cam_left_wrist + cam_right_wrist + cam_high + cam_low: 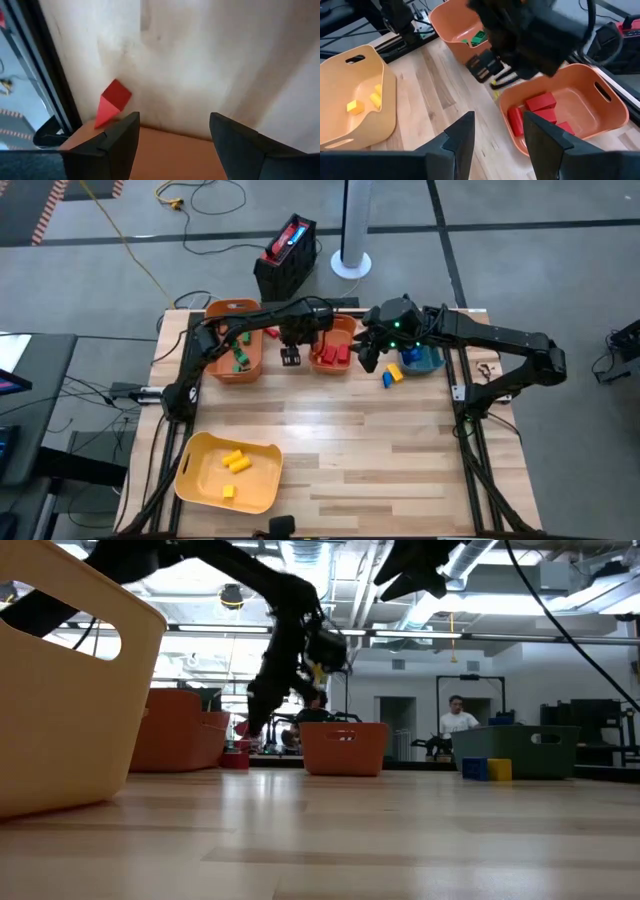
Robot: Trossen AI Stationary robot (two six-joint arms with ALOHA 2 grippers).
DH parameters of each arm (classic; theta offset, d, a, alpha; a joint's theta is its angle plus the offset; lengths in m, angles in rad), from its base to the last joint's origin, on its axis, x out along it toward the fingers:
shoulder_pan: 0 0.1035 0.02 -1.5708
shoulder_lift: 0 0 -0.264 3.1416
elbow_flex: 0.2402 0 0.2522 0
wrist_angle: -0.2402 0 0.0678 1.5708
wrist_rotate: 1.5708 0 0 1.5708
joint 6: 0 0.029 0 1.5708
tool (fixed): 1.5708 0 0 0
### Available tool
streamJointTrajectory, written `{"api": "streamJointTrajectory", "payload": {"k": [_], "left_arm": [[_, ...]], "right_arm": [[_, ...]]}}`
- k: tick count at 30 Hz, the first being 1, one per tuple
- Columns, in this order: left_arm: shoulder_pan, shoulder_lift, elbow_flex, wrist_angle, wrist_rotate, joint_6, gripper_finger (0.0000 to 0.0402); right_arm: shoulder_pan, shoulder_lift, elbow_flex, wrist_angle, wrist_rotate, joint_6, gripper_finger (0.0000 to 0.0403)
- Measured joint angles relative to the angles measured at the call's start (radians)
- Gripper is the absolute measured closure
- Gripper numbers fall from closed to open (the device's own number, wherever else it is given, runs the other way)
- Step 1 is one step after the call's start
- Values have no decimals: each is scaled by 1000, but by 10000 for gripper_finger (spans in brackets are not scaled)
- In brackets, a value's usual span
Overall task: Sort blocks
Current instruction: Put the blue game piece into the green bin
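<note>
Yellow bin (60, 690) looms nearest my low camera, but the block I'm after sits at the far side. One red block (112, 102) lies on the surface (350, 440) between the two orange bins, close to the surface's back edge. Seen from above, it is at roughly 11 o'clock from the left gripper (291, 358), near but not touching. That gripper is partly open and empty, well above the surface. The block shows a corner toward the gripper, and its long axis seems to run obliquely to the jaw line, though I can't fix it for sure. My left arm is clearly nearer. I judge a short reach and a wrist turn come next. The right gripper (368, 360) waits at about 3 o'clock by the red-filled bin (335, 345), partly parted and holding nothing.
</note>
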Motion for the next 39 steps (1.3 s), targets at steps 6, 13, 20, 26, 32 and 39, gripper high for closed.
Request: {"api": "streamJointTrajectory", "payload": {"k": [6, 13, 20, 26, 32, 39], "left_arm": [[48, 37, 22, -7, -4, 0, 168], [90, 37, 22, 2, 8, 4, 168], [105, 37, 22, 64, 8, 19, 168], [120, 37, 22, 70, 35, 2, 168], [80, 37, 47, -55, -43, 4, 168], [104, 33, 104, -82, -20, -3, 172]], "right_arm": [[17, 0, 0, -3, 0, 8, 223], [32, 0, 0, -2, 0, 15, 223], [23, 0, 0, 4, 0, 6, 223], [23, 0, 0, 5, 0, 6, 223], [23, 0, 0, 4, -1, 7, 223], [17, 0, 0, 4, -2, 0, 223]]}}
